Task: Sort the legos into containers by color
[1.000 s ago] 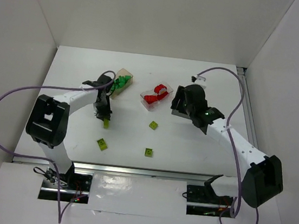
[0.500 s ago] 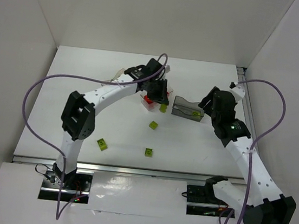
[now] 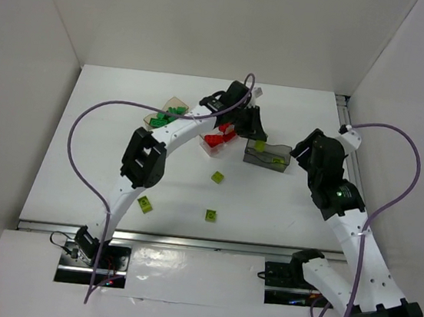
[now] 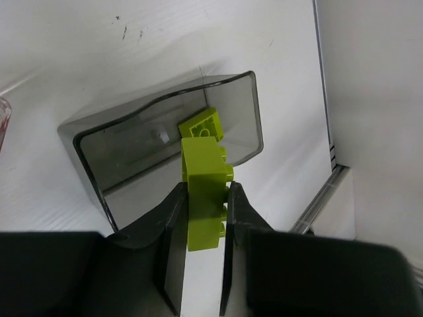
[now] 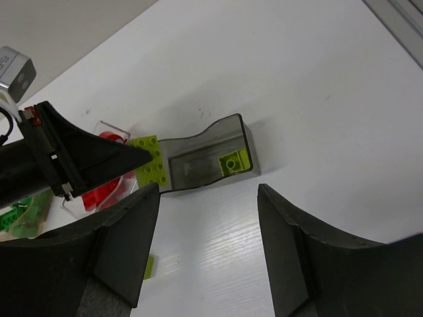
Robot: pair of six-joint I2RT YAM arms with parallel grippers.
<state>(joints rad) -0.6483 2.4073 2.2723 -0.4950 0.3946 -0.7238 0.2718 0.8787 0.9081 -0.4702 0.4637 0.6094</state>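
Note:
My left gripper (image 4: pixel 203 189) is shut on a yellow-green lego (image 4: pixel 205 191) and holds it just above the near-left end of the smoky grey container (image 4: pixel 79 142). One yellow-green lego (image 4: pixel 201 124) lies inside that container. From above, the held lego (image 3: pixel 259 145) hangs over the grey container (image 3: pixel 266 158). My right gripper (image 5: pixel 206 191) is open and empty, a little to the right of the container. The clear container (image 3: pixel 207 147) holds red legos (image 3: pixel 216 138). The tan container (image 3: pixel 177 104) holds dark green legos (image 3: pixel 164 118).
Three loose yellow-green legos lie on the white table: one in the middle (image 3: pixel 217 178), one at front left (image 3: pixel 144 204), one at front centre (image 3: pixel 211 216). White walls close in the table on three sides. A metal rail (image 3: pixel 186 242) runs along the front edge.
My left arm has swung from the left of the table across to the grey container, carrying the yellow-green lego. My right arm has pulled back to the right, off the grey container.

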